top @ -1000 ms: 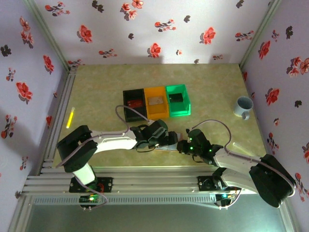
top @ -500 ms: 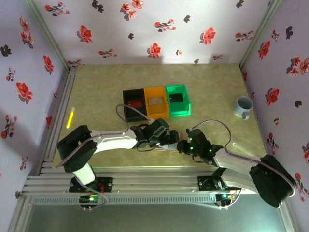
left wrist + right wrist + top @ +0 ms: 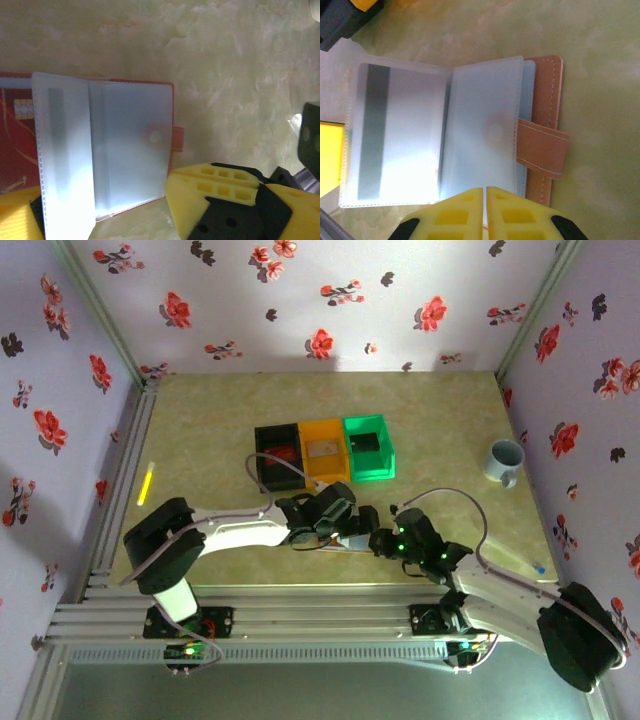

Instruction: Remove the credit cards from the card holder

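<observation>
The card holder [image 3: 485, 130] lies open on the table near the front edge, with a brown rim, a brown strap [image 3: 541, 150] and clear sleeves. One sleeve holds a credit card with a grey stripe [image 3: 374, 130]. A red credit card with a chip [image 3: 15, 145] sits in the left half. My right gripper [image 3: 485, 197] is shut, its yellow tips hovering over the near edge of a clear sleeve. My left gripper [image 3: 102, 215] hovers open over the holder [image 3: 130, 145], one finger on each side of its lower edge. From above, both grippers [image 3: 350, 530] [image 3: 378, 540] meet over the holder [image 3: 345, 546].
A black bin [image 3: 276, 462], an orange bin [image 3: 324, 452] and a green bin [image 3: 368, 448] stand in a row behind the grippers. A grey mug [image 3: 504, 461] sits at the right wall. A yellow stick [image 3: 146, 483] lies at the left.
The right arm's elbow has swung right and down while its gripper stayed at the card holder. The left gripper has shifted slightly right.
</observation>
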Tool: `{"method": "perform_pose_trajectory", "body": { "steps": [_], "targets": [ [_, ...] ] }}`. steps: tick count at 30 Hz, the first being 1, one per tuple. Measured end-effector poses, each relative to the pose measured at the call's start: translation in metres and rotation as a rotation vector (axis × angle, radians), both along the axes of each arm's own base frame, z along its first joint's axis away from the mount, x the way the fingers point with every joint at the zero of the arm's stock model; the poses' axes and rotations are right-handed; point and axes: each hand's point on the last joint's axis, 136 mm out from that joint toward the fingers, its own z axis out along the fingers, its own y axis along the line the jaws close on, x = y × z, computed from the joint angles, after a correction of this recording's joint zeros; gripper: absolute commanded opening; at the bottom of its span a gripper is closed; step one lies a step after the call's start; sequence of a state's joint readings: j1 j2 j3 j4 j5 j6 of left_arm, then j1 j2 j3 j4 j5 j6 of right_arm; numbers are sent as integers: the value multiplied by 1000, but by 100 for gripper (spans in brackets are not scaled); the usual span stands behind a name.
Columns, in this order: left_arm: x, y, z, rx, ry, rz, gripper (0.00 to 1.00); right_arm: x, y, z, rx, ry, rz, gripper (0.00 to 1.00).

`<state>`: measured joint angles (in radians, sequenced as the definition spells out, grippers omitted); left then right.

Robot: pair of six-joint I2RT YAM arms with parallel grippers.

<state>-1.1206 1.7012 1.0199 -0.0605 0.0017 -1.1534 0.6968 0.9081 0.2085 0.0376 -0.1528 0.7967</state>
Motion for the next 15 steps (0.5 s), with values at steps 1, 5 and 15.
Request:
{"method": "perform_pose_trajectory", "body": {
  "steps": [1,5,15],
  "targets": [
    [0,-1,-1,0,0,-1,100,-1,-1,2,1,-4,-2,13],
    [1,-4,-4,3,5,-3,100,-2,-6,7,-1,-21,-11,17],
    [3,-15,2,-25,5,-15,100,-9,-13,16,3,-37,-17,27]
  ]
}}
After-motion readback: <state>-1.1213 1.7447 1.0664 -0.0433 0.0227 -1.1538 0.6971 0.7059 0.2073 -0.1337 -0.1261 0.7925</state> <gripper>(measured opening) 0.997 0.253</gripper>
